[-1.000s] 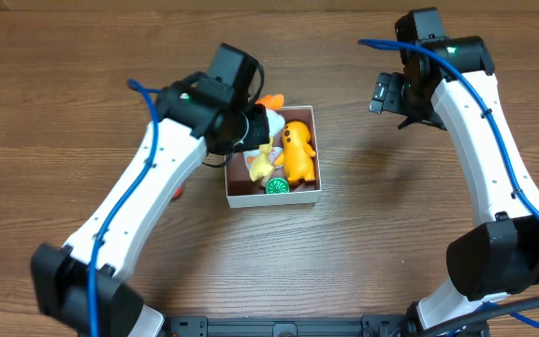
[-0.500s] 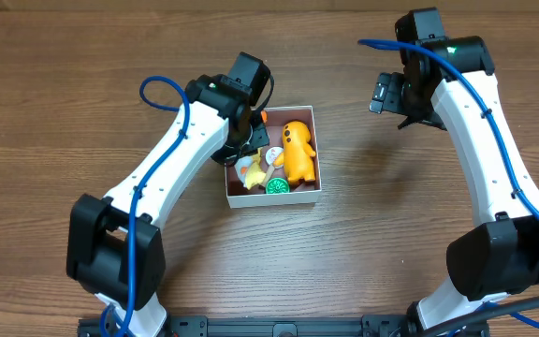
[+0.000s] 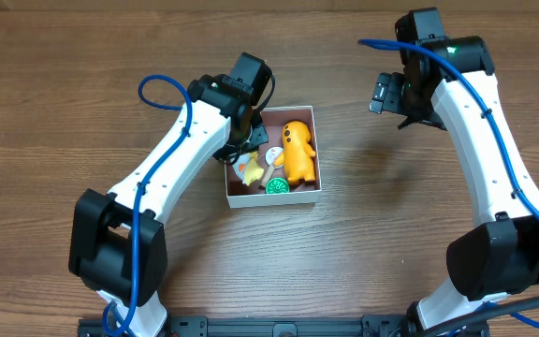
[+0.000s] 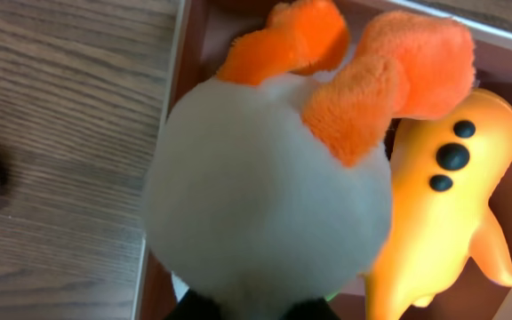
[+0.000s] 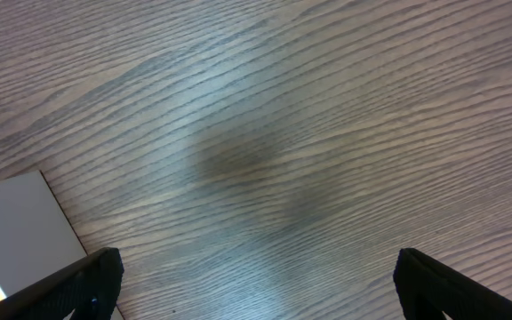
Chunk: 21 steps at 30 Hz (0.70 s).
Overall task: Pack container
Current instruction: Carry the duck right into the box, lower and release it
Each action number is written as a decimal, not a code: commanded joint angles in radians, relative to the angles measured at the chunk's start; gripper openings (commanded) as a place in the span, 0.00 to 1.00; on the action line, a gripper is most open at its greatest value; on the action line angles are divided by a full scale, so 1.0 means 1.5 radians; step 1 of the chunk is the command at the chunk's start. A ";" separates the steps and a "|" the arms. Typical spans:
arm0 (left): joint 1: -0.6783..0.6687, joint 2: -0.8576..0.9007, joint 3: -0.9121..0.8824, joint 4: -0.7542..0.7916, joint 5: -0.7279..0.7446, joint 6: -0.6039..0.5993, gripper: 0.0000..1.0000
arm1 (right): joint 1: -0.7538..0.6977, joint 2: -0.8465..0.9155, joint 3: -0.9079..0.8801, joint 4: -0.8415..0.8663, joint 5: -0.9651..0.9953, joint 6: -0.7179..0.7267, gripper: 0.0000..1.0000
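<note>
Fingers of the left gripper (image 3: pixel 249 136) pinch the white-and-orange plush toy (image 4: pixel 265 204), which has dropped from above the rim into the container (image 3: pixel 274 197) beside the orange figure (image 3: pixel 298 154) — nearly packed, release starting. Container sits mid-table (image 3: pixel 64 47); right gripper (image 3: pixel 386 94) hangs spread wide, well apart — idle.
</note>
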 commanded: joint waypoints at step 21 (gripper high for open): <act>-0.004 0.016 -0.006 0.017 -0.026 0.038 0.52 | 0.000 -0.019 0.012 0.003 0.009 0.001 1.00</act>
